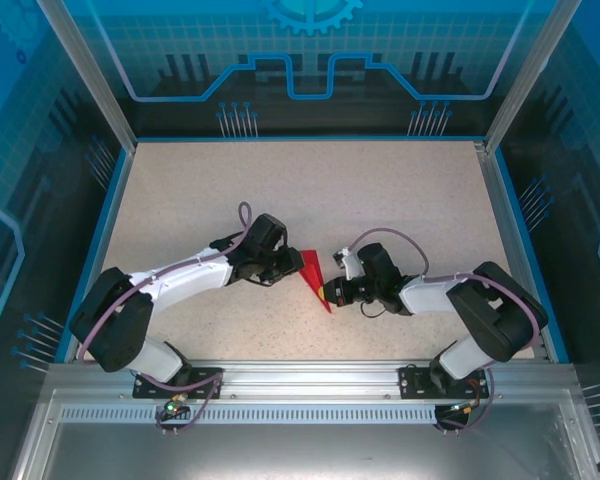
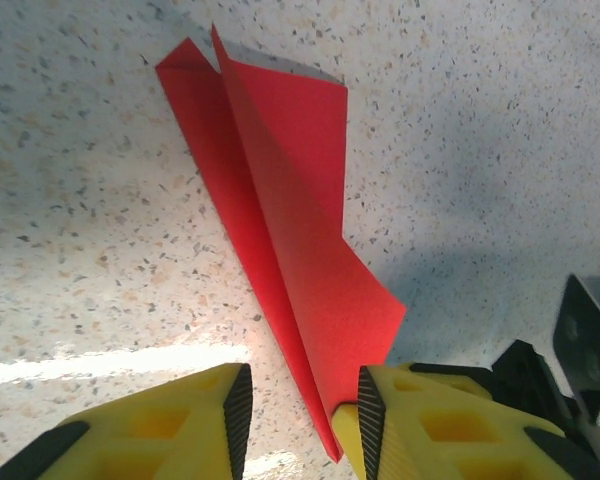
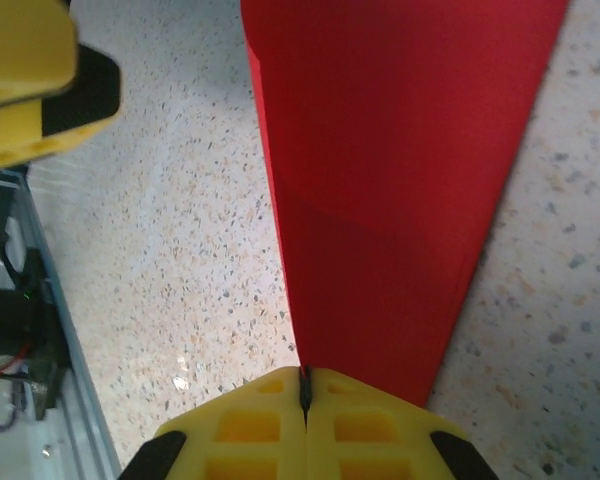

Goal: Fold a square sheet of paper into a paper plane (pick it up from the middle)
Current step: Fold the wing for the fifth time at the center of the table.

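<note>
The square sheet of paper [image 1: 313, 278] is bright red and folded into a slim pointed shape like a paper plane, lying mid-table between the two arms. In the left wrist view the paper [image 2: 290, 200] has a raised centre crease and narrows towards my left gripper [image 2: 302, 410]. That gripper is open, its jaws straddling the narrow end with a gap on the left side. My right gripper [image 3: 303, 385] is shut on the paper's [image 3: 400, 150] narrow end. From above, the left gripper [image 1: 288, 265] and the right gripper [image 1: 330, 293] meet at the paper from opposite sides.
The speckled beige table [image 1: 380, 190] has blue side walls and a metal rail [image 1: 310, 375] along the near edge, where both arm bases sit. The left gripper's yellow finger [image 3: 30, 90] is close to the paper in the right wrist view.
</note>
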